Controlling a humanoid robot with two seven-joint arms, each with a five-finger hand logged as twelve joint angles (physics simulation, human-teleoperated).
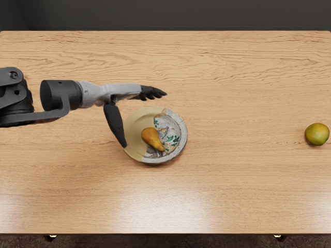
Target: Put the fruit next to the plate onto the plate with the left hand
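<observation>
So the pear [152, 138] is lying on the plate [133, 129], a bit near of the middle, fat end toward the left and far side. It looks settled, nothing is touching it. Going by that, I'd say the main job is basically done.

The left hand [132, 94] sits just past the plate's far-left rim, fingers stretched out flat and apart, pointing right, with nothing in them. One dark digit, the thumb [115, 124] I think, points back toward the near side along the plate's left rim. I can't tell if it touches the rim or just floats over it. My guess is the spread-out pose is just a release: fruit out, hand clear of it so it doesn't get knocked off.

There's also a green fruit [317, 134] way off at the right edge, well apart from the plate, so I don't reckon it's the one the task means. The right arm doesn't show at all.

The bench [232, 77] is light wood with a strong grain and a soft shine on the near part. It fills nearly the whole view. Past the far edge there's only a dark wall, and a dark strip of floor shows at the near edge.
</observation>
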